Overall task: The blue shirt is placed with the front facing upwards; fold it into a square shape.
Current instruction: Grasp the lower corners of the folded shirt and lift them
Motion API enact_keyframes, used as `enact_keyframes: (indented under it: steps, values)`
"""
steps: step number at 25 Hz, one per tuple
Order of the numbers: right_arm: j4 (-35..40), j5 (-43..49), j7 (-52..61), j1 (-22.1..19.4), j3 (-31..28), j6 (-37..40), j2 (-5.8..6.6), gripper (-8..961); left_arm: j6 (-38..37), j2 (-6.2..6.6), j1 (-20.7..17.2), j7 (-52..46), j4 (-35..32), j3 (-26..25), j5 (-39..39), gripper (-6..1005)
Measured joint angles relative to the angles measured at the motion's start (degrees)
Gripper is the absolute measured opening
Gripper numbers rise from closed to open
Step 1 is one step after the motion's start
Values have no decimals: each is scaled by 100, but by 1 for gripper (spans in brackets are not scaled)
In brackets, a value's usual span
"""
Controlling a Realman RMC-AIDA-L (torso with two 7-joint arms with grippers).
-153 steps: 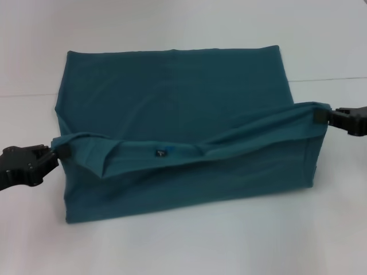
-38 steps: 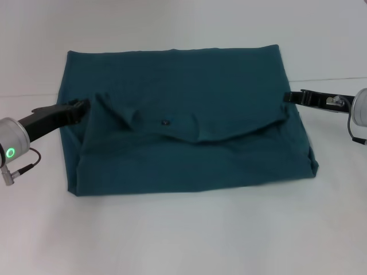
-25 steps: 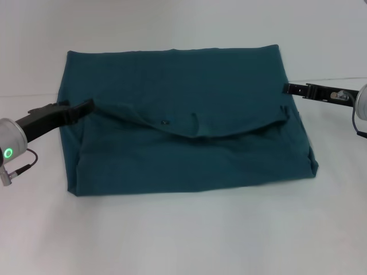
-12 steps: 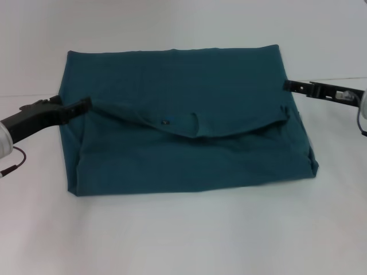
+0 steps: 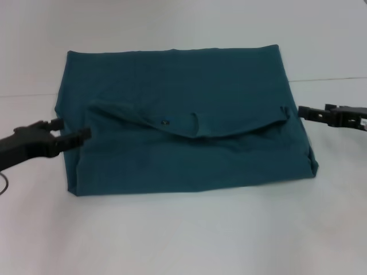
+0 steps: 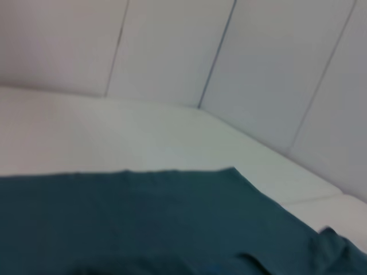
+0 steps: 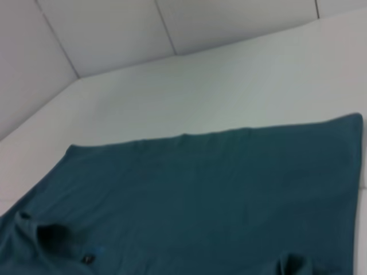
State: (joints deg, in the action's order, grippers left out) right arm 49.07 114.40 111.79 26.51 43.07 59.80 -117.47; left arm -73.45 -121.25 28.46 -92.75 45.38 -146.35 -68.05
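White table (image 5: 183, 240) all round, white panelled wall (image 6: 172, 51) behind, and nothing crowding the blue shirt (image 5: 183, 86). It lies folded flat mid-table, long axis running left to right, a curved flap edge with the small neck label (image 5: 165, 121) across its middle. Left gripper (image 5: 80, 136) sits low at the shirt's left edge, fingers parted, empty. Right gripper (image 5: 303, 112) is just off the right edge; it's parted too.

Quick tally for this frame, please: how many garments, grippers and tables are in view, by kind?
Garments: 1, the blue shirt, folded
Grippers: 2, left gripper and right gripper, one at each side of the shirt
Tables: 1, white table
Total: 4
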Motion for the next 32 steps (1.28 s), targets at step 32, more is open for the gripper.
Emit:
enact_keyframes:
  steps: [32]
  values:
    - [345,46,-585,-670,-55,893,33,918,951,-56,161,-832,-422,753,1338,847]
